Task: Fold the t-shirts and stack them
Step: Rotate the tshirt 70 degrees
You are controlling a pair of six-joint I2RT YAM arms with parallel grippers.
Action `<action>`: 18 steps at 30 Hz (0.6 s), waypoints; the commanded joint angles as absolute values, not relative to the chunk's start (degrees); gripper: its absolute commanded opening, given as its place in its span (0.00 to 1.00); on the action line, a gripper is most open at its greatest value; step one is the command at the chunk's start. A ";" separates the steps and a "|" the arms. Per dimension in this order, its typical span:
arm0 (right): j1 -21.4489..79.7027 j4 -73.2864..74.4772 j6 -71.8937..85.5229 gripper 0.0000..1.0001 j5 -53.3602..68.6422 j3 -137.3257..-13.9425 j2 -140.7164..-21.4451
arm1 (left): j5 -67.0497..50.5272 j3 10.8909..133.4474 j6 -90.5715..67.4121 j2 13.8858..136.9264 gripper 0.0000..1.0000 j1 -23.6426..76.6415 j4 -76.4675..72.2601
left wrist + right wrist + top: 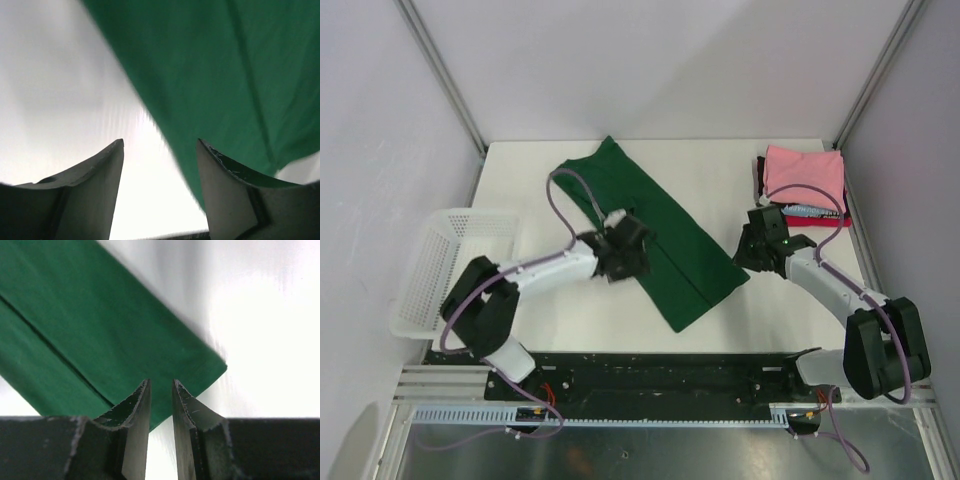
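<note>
The dark green t-shirt (pixel 665 225) lies folded lengthwise in a long strip, running diagonally across the middle of the table. My left gripper (pixel 636 252) is at its left edge, low over the table. In the left wrist view that gripper (pixel 160 142) is open and empty, with the shirt's edge (pixel 225 75) by the right finger. My right gripper (pixel 744 258) hovers just above the shirt's right corner (pixel 90 325). Its jaws (pixel 161 382) are only narrowly apart and hold nothing. A folded pink shirt (pixel 805 172) tops a stack with a red one (pixel 825 220) and a black one (pixel 760 180) at the back right.
A white plastic mesh basket (pixel 445 270) stands off the table's left edge. Metal frame posts rise at the back corners. The black arm mounting rail (pixel 670 375) runs along the near edge.
</note>
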State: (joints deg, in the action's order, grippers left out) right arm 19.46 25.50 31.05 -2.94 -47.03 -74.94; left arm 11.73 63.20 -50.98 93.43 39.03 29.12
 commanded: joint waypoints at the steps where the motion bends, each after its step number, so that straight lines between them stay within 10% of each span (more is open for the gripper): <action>1: 16.31 21.86 31.76 0.27 -3.34 -45.60 -76.51 | 14.93 53.02 -68.86 85.34 0.64 47.41 27.42; 18: 12.26 17.26 29.44 0.27 -3.78 -41.72 -84.22 | 10.47 54.36 -77.75 93.45 0.62 62.13 25.12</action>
State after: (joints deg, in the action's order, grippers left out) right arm 12.62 19.53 30.41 -3.14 -42.78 -83.24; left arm 11.20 51.72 -76.05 92.47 61.23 26.98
